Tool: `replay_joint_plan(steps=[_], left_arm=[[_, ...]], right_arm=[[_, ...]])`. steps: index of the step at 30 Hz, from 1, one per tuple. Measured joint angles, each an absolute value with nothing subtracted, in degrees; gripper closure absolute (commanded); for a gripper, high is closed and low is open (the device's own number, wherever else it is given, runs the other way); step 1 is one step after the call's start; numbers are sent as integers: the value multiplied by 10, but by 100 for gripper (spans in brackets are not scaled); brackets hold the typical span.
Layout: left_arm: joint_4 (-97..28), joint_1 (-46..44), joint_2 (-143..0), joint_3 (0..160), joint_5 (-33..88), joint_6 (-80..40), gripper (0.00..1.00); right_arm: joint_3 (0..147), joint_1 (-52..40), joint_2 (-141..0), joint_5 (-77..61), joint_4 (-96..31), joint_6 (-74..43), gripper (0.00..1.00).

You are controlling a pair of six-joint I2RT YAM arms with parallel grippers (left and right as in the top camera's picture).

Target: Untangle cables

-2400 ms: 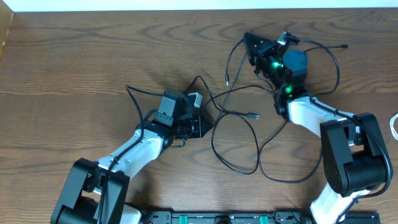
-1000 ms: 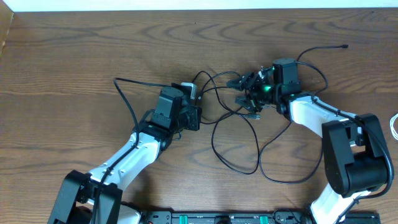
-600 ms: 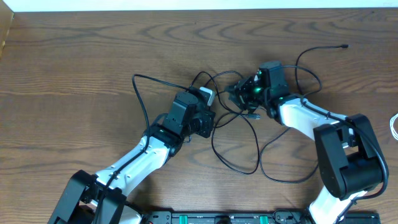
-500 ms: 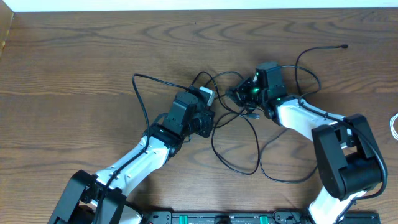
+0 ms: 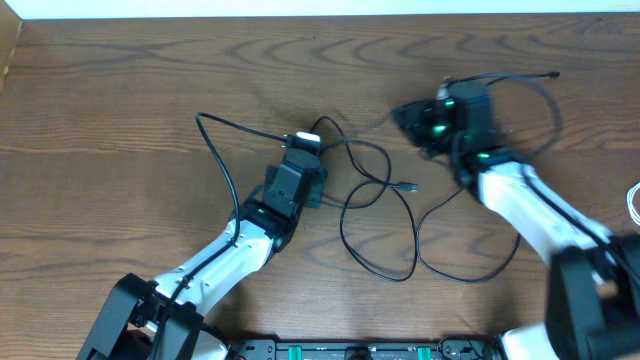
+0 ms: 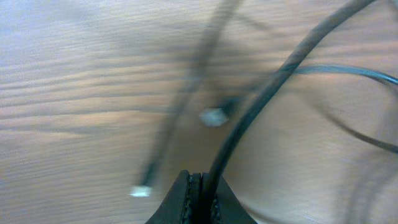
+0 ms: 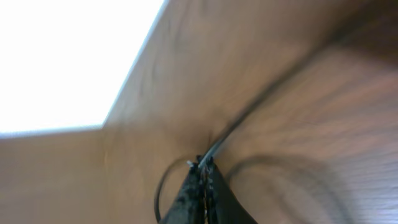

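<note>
The left claw (image 6: 198, 186) is clenched on a black cable (image 6: 264, 93) near the middle of the wooden surface (image 5: 120, 100). The right claw (image 7: 204, 165) pinches a second cable (image 7: 227, 137) farther back, and slack loops (image 5: 343, 222) lie between the arms

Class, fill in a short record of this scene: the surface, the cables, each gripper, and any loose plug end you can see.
Surface: brown wooden table
Cables: thin black cables looped and crossing between the arms; a white cable at the right edge
Left gripper: shut on one black cable
Right gripper: shut on a thin black strand; view blurred
Loose plug end: lying on the table near the middle
</note>
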State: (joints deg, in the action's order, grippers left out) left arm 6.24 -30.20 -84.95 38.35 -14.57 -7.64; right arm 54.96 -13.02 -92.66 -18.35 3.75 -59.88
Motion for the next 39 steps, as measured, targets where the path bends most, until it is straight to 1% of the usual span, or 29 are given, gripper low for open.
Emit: replay_joint_plan(steps=[1,2,4,5,6,7,8,9,11,12,13,14,16,20,23,24,26,28,30,31,35,39], left_arm=[[62,-302,-849,383,-170,-76,91],[61,-301,-849,383,-197,-76,78],[62,-300,-849,383,-238,-72,61],[61,-301,-849,383,-255,-72,60],[61,-301,-849,383,-274,-73,54],[62,-301,-849,383,-289,-74,54],[62,-301,-849,383,-299,-74,55],[62,-301,-849,383,-308,-74,63],[62,-301,-849,383,-320,-72,87],[63,-301,-849,383,-324,-74,92],[63,-301,-849,383,-327,-73,92],[65,-301,-849,383,-333,-72,92],[65,-301,-848,383,-334,-74,92],[65,-301,-822,383,-334,-77,92],[65,-301,-794,383,-323,-80,92],[65,-301,-785,383,-312,-81,92],[65,-300,-773,383,-276,-84,92],[65,-301,-764,383,-227,-88,92],[63,-300,-756,383,-166,-90,92],[62,-300,-749,383,-130,-92,92],[60,-300,-701,383,6,-105,92],[80,-288,-622,383,154,-123,92]], right_arm=[[550,-115,-901,-165,16,-585,98],[550,-102,-882,-150,2,-574,98],[550,-75,-844,-123,-24,-547,98],[550,-65,-830,-114,-33,-537,98],[550,-56,-816,-106,-41,-527,98],[550,-49,-807,-102,-46,-518,99],[550,-42,-799,-97,-52,-508,99],[550,-37,-794,-95,-58,-499,99],[550,-28,-787,-92,-71,-487,98],[550,-25,-787,-92,-78,-482,97],[550,-24,-786,-92,-84,-478,92],[550,-24,-787,-97,-95,-470,84],[550,-26,-787,-110,-100,-455,73],[550,-52,-787,-168,-107,-394,58],[550,-95,-789,-199,-127,-347,50],[550,-115,-793,-206,-127,-329,50],[550,-155,-806,-212,-126,-299,53],[550,-186,-821,-206,-126,-280,54],[550,-214,-841,-191,-126,-267,51],[550,-222,-849,-184,-126,-263,48],[549,-229,-862,-166,-127,-252,40],[549,-222,-862,-153,-127,-252,39]])
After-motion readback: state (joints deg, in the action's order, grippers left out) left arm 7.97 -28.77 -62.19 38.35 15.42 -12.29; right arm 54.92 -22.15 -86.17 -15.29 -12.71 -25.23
